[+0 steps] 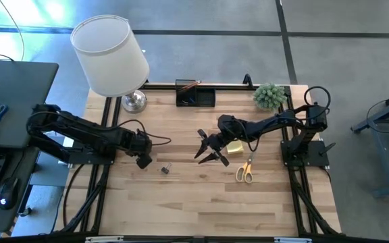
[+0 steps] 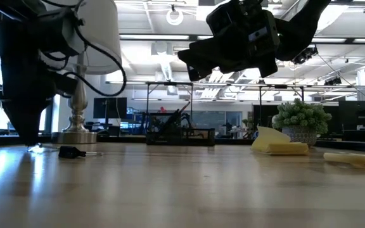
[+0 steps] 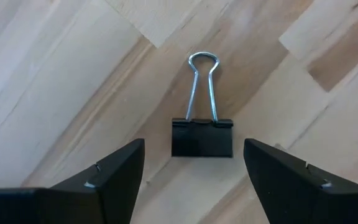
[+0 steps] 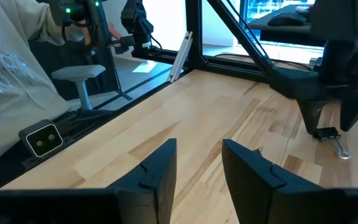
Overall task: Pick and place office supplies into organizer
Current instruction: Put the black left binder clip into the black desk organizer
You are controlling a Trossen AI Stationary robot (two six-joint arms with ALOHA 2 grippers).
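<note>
1. Two fingers of the left gripper stand spread wide and empty, straddling a black binder clip that lies flat on the wooden table; the gripper hangs low over the left-centre of the table, just beside the clip.
2. To do this step well, I judge the left gripper should drop straight down, keep the clip's black body centred between the fingers, and close across the body rather than on the thin wire loops, which would likely slip.
3. The binder clip has a small black folded body with two silver wire handles lying together, pointing away from the gripper.
4. The right gripper hangs above the table's middle, well clear of the surface, fingers parted and holding nothing.
5. Near it lie a yellow sticky-note pad and, just to the near right, orange-handled scissors.
6. The black organizer sits at the far edge, pencils already in it, well apart from the clip.
7. A white-shaded lamp stands far left; a small green plant far right.
</note>
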